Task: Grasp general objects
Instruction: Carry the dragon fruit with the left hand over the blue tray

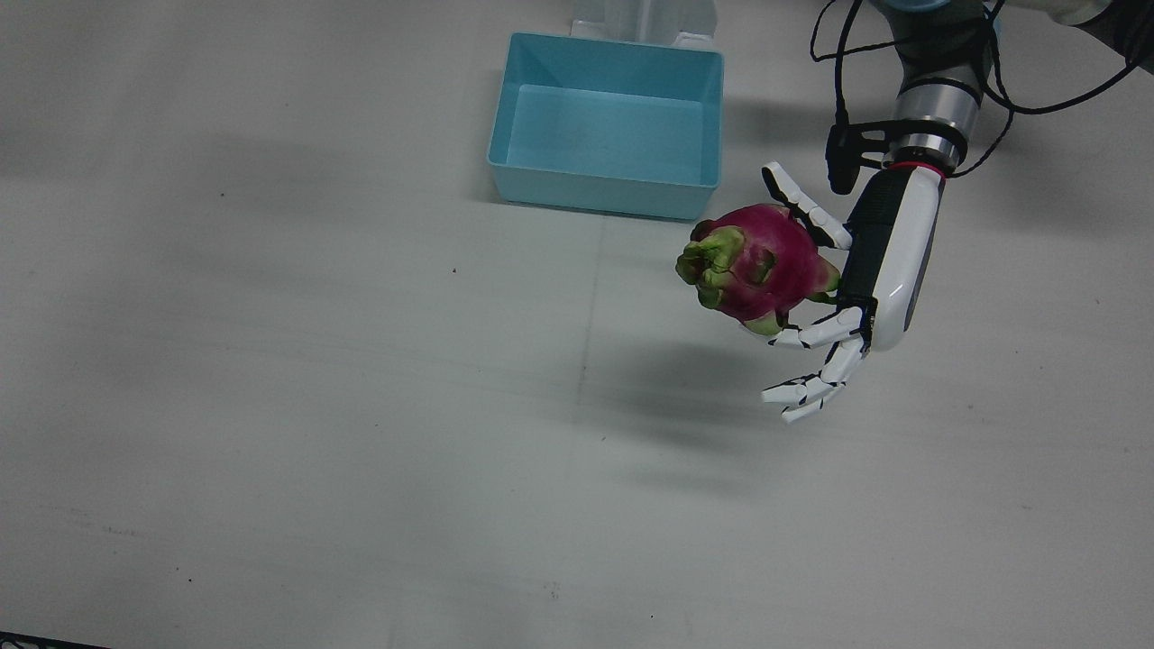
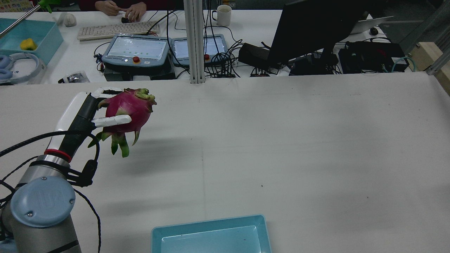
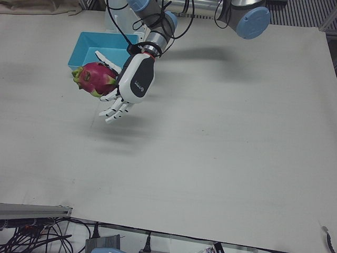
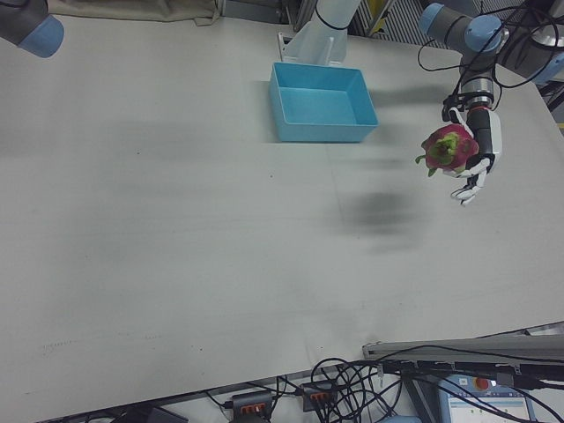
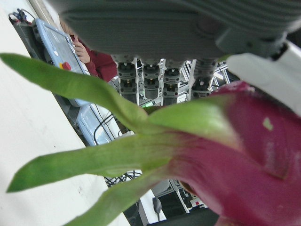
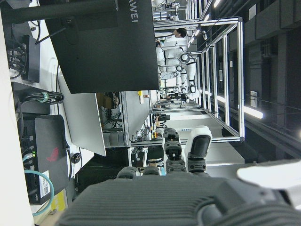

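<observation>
My left hand (image 1: 865,270) gripped the dragon fruit (image 1: 753,266) beside the blue bin (image 1: 606,185); the rear view showed its green leaves hanging down.

We count one dragon fruit (image 1: 762,261) and one blue bin (image 1: 609,126). We see two hands: left hand (image 1: 879,270), right hand (image 6: 188,155).

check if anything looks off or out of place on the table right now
Nothing looks spilled or damaged. The left hand holds the dragon fruit in the air above the table, its shadow falling on bare tabletop. Only some fingers wrap it; the others hang loose below. The blue bin sits upright and empty.
</observation>
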`<state>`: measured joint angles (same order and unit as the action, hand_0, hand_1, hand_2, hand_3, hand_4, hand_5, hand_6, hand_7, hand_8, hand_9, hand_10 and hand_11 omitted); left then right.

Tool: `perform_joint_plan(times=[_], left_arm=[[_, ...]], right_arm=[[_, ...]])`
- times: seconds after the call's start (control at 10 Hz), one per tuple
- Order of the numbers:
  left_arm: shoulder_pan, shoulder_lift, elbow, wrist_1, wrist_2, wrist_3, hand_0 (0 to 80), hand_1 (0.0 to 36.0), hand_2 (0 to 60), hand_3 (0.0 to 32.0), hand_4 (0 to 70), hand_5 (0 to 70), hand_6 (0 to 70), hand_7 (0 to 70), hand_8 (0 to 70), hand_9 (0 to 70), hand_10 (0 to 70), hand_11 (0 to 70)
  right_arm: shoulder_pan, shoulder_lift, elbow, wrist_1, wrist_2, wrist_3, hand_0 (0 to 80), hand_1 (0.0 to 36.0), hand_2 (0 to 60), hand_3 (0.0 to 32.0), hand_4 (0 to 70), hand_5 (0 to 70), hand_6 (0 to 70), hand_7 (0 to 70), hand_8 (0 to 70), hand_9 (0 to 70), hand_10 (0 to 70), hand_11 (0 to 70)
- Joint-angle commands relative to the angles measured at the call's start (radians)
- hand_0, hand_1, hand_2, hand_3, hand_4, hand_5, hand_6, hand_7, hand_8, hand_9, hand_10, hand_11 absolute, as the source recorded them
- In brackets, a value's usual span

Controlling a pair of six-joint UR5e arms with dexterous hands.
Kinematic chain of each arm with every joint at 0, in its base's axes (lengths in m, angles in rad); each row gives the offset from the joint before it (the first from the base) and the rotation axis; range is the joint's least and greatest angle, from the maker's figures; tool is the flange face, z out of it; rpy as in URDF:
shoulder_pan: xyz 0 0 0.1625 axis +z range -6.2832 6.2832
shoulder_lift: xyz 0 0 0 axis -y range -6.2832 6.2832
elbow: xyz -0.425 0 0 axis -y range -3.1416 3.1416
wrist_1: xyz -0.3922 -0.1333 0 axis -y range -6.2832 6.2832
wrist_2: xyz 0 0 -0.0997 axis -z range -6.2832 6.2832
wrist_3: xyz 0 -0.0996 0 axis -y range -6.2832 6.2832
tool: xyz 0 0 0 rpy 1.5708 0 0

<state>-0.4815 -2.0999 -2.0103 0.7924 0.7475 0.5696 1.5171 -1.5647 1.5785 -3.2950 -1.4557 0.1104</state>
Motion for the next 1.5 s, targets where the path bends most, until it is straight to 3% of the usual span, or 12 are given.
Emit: perform_joint_plan(times=[0.0,0.3,0.5,0.6,0.7,1.0,1.4], left_arm=[[0.023,0.029,0.002,-0.271,0.088,0.010,47.5,4.0,0.0,0.0,37.7,59.1,18.0,32.1,13.9,18.1,18.0,26.3],[0.018,0.090,0.002,-0.557,0.240,0.038,48.2,3.1,0.0,0.0,38.6,52.6,16.6,33.7,14.3,18.4,20.0,29.2],[0.035,0.087,-0.007,-0.608,0.320,0.065,49.9,2.9,0.0,0.0,49.6,55.3,19.5,38.0,16.4,20.9,21.7,31.6],[0.053,0.086,-0.030,-0.616,0.360,0.093,51.5,2.8,0.0,0.0,62.1,58.7,23.4,43.2,18.9,23.4,22.5,32.6],[0.088,0.086,-0.057,-0.614,0.372,0.136,53.1,3.2,0.0,0.0,70.0,61.7,26.9,47.5,21.0,25.3,23.5,33.9],[0.161,0.081,-0.067,-0.614,0.374,0.186,58.6,4.9,0.0,0.0,70.0,66.9,32.4,56.2,24.1,28.4,22.7,32.8],[0.214,0.080,-0.062,-0.619,0.375,0.190,58.6,4.0,0.0,0.0,70.0,68.4,34.2,58.7,25.2,28.7,21.5,30.9]], right_arm=[[0.000,0.000,0.000,0.000,0.000,0.000,0.0,0.0,0.0,0.0,0.0,0.0,0.0,0.0,0.0,0.0,0.0,0.0],[0.000,0.000,0.000,0.000,0.000,0.000,0.0,0.0,0.0,0.0,0.0,0.0,0.0,0.0,0.0,0.0,0.0,0.0],[0.000,0.000,0.000,0.000,0.000,0.000,0.0,0.0,0.0,0.0,0.0,0.0,0.0,0.0,0.0,0.0,0.0,0.0],[0.000,0.000,0.002,0.000,0.000,0.000,0.0,0.0,0.0,0.0,0.0,0.0,0.0,0.0,0.0,0.0,0.0,0.0],[0.000,0.000,0.000,0.000,0.000,0.000,0.0,0.0,0.0,0.0,0.0,0.0,0.0,0.0,0.0,0.0,0.0,0.0],[0.000,0.000,0.000,0.000,0.000,0.000,0.0,0.0,0.0,0.0,0.0,0.0,0.0,0.0,0.0,0.0,0.0,0.0],[0.000,0.000,0.000,0.000,0.000,0.000,0.0,0.0,0.0,0.0,0.0,0.0,0.0,0.0,0.0,0.0,0.0,0.0]])
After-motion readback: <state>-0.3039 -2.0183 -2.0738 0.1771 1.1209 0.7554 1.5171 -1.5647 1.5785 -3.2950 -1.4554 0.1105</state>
